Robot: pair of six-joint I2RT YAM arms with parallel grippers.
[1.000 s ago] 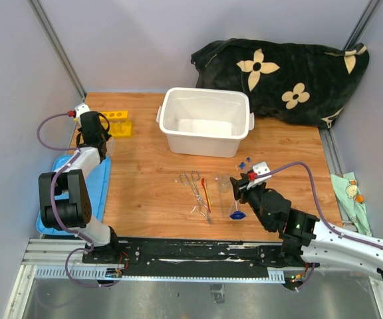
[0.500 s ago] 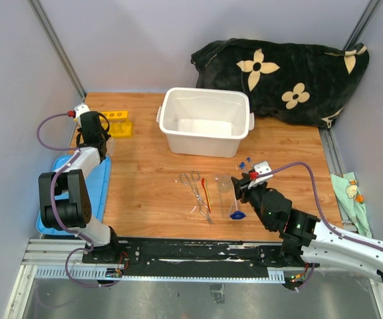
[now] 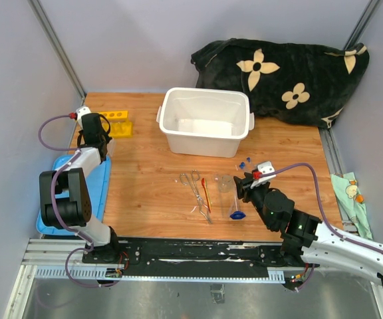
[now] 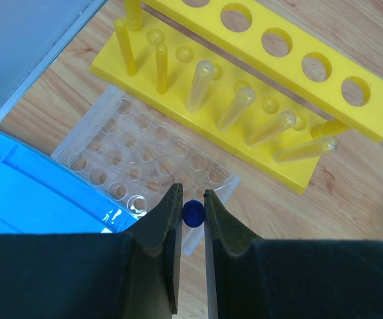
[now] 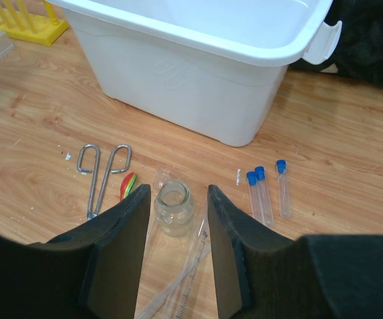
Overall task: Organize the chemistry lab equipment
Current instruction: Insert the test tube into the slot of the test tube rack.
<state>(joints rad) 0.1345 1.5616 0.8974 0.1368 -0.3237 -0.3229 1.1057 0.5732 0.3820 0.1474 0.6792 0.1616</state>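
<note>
A blue-capped tube (image 4: 193,214) is pinched between the clenched fingers of the left gripper (image 4: 191,199). It sits over the near edge of a clear holed tray (image 4: 138,166), just beside the yellow holed tube rack (image 4: 264,93). On the worktop (image 5: 38,126), a small clear glass beaker (image 5: 173,207) stands beyond and well below the part-open jaws of the right gripper (image 5: 177,191), touching neither. Metal tweezers (image 5: 102,174) and a thin red-orange tool (image 5: 129,184) lie to its left, three other capped tubes (image 5: 266,194) to its right, all before the white bin (image 5: 198,93)
</note>
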